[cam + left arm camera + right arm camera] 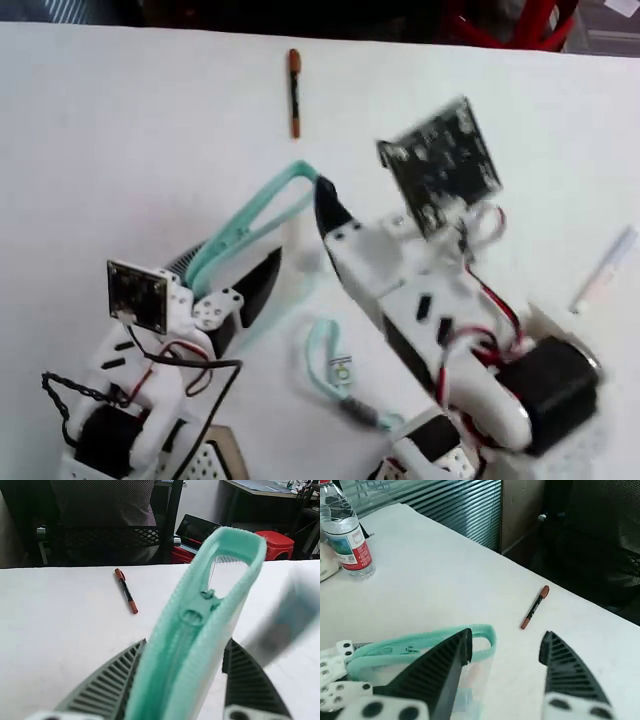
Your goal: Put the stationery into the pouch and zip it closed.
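While the pouch [250,215] gapes open, the orange pen [294,92] lies outside.

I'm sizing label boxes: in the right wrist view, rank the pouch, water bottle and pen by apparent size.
1. pouch, though it is nearest the camera, so its lead is unsure
2. water bottle, cropped at the edge
3. pen, clearly smallest

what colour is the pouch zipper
The pouch zipper is mint green, clearest in the left wrist view.
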You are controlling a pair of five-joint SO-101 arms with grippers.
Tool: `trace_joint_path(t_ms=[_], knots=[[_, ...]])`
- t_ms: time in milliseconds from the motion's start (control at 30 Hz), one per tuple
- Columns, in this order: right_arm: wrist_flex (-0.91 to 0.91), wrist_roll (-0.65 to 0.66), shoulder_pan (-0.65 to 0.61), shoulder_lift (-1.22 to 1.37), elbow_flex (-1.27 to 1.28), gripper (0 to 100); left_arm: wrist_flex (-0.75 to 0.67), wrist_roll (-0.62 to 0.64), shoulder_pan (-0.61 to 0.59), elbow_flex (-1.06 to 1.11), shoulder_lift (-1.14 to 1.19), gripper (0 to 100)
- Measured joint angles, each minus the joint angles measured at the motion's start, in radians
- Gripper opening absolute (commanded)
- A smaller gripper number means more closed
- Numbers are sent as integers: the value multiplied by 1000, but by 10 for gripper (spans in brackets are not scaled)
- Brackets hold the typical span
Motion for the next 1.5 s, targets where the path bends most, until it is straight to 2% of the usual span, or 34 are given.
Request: trace_joint_path(t_ms=[200,333,533,700,833,900,1000,1200,1333,1500], knots=[[121,26,3,14,12,245,0,0,0,0,0,240],[207,180,48,0,86,197,-2,0,-2,18,-3,205],[215,387,276,43,371,202,-35,-31,-8,29,3,15],[178,605,427,140,594,203,-58,-130,-8,29,6,37],[163,852,422,184,750,206,-60,-146,-11,29,6,37],[107,907,420,192,816,232,-60,-146,-31,29,6,29],[31,933,399,193,911,285,-63,-146,-75,29,6,24],[-81,942,267,196,1088,291,-86,-147,-130,29,6,24],[-163,936,258,199,1154,291,-86,-147,-132,29,6,24],[-241,868,232,199,1197,291,-86,-147,-132,29,6,24]])
